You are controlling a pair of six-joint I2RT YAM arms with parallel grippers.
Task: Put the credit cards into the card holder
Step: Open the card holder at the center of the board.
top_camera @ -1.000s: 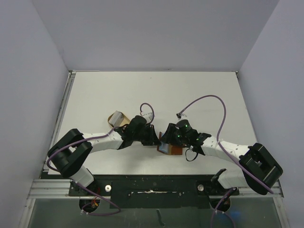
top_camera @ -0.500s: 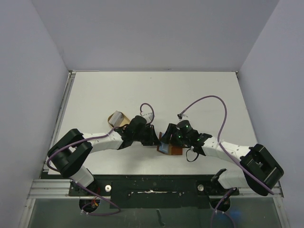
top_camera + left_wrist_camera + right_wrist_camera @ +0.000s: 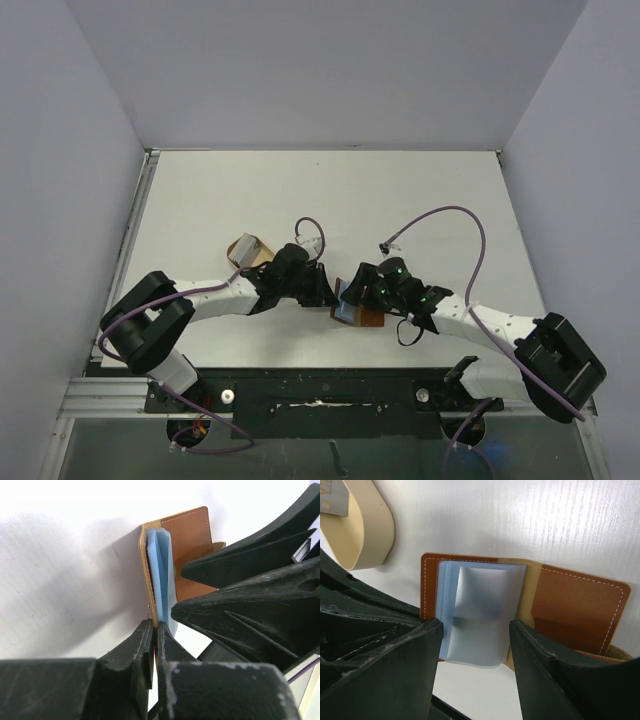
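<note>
Right now the card holder's pale blue sleeve (image 3: 480, 600) lies straight ahead of the right gripper (image 3: 475, 625), between its spread fingers. Its long axis runs away from the wrist along the left panel of the card holder (image 3: 580, 605). The sleeve's side edges sit right at the pads, and I cannot tell whether the pads press on it or merely flank it. The card holder lies open on the table (image 3: 520, 520) near its front edge, between the two arms, with the tan tray (image 3: 370, 535) just beyond. The left gripper (image 3: 154, 635) has its fingers pressed together on the holder's tan edge, pinning that side. As I judge it, seating a card means driving it along that long axis, a job for the right arm, which holds no card yet.
</note>
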